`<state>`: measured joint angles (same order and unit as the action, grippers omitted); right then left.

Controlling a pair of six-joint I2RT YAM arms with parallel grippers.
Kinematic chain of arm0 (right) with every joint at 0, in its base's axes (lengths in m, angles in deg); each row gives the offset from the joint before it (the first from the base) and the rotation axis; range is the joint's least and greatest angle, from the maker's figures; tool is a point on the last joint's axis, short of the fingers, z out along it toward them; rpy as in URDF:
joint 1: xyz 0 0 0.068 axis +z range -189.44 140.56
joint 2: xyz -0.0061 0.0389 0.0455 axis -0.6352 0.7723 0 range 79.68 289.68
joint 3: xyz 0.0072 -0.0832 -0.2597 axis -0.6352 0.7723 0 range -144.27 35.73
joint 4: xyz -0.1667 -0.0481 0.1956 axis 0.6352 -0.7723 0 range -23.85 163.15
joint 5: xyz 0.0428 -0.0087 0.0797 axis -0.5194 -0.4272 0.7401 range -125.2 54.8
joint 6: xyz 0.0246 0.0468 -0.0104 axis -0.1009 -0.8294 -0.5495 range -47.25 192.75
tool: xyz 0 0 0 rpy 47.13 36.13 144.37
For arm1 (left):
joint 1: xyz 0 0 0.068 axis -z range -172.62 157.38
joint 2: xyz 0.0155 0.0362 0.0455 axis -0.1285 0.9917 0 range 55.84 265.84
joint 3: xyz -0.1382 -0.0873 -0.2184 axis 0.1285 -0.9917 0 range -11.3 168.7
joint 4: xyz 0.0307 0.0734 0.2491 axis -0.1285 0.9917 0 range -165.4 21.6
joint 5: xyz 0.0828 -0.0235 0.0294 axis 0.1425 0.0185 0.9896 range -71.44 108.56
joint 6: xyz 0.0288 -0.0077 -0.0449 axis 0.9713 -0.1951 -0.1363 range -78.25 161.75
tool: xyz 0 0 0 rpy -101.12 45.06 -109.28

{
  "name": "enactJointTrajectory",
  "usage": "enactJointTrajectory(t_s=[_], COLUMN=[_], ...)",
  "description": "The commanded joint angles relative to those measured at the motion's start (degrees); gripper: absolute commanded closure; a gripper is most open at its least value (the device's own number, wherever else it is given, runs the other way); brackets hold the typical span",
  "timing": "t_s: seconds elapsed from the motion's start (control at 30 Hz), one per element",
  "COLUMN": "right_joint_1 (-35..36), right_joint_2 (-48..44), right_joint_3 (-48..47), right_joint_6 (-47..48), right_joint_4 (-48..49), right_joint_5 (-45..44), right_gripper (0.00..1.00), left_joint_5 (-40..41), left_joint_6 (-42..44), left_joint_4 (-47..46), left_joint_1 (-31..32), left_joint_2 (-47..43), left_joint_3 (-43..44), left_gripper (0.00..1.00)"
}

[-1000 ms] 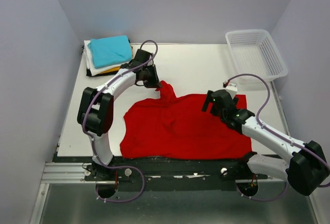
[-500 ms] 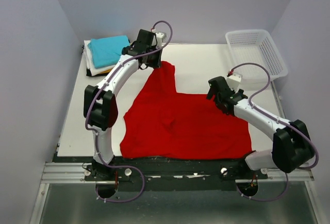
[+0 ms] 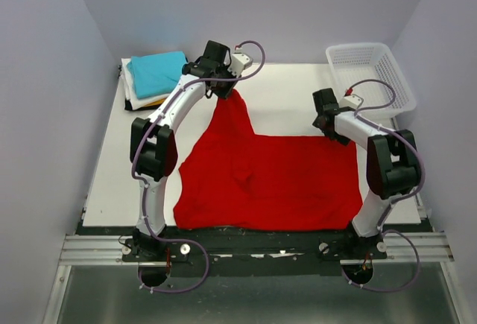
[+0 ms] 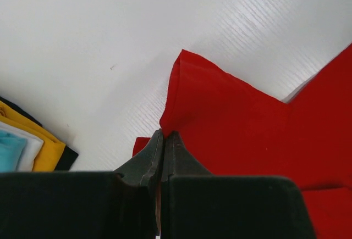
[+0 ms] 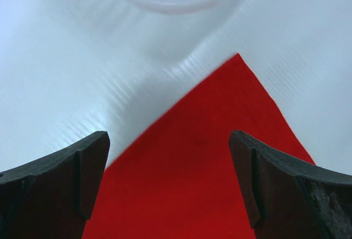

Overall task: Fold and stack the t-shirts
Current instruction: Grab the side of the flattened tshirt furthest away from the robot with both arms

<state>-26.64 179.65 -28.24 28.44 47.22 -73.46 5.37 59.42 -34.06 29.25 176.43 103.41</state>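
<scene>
White tabletop (image 3: 291, 93) spreads beyond the red shirt (image 3: 276, 175); left fingers (image 4: 144, 163) clench its far edge, right fingers (image 5: 82, 179) gape.

No text, labels or numbers legible; finer print possibly unresolved.

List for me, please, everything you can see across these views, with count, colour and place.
red t-shirt: one, bright red, spread flat mid-table, one corner stretched toward the far left.
folded t-shirts: one stack, teal over white, orange and black, far-left table corner.
basket: one, white lattice plastic, far-right corner.
table: one, white.
left end effector: one, black, shut on the red t-shirt's far corner.
right end effector: one, black, open above the shirt's far-right corner.
</scene>
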Motion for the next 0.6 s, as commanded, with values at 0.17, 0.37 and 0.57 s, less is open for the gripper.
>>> enactJointTrajectory(t_s=[0.17,0.37,0.57], right_joint_1=[-2.01,-2.70,-3.29], right_joint_2=[12.97,9.69,8.03], right_joint_3=[-9.77,-3.73,-2.09], right_joint_6=[-5.82,-8.04,-6.96], right_joint_4=[-8.42,-8.88,-7.86], right_joint_5=[-5.76,-6.80,-8.23], right_gripper=[0.00,0.15,0.40], left_joint_5=[-3.79,-6.01,-10.25], left_joint_6=[2.87,1.02,2.08], left_joint_4=[-2.98,-4.13,-5.81], left_joint_1=[0.02,0.02,0.09], left_joint_2=[1.14,-0.72,-4.04], left_joint_3=[-1.42,-3.58,-7.48], left_gripper=[1.00,1.00,1.00])
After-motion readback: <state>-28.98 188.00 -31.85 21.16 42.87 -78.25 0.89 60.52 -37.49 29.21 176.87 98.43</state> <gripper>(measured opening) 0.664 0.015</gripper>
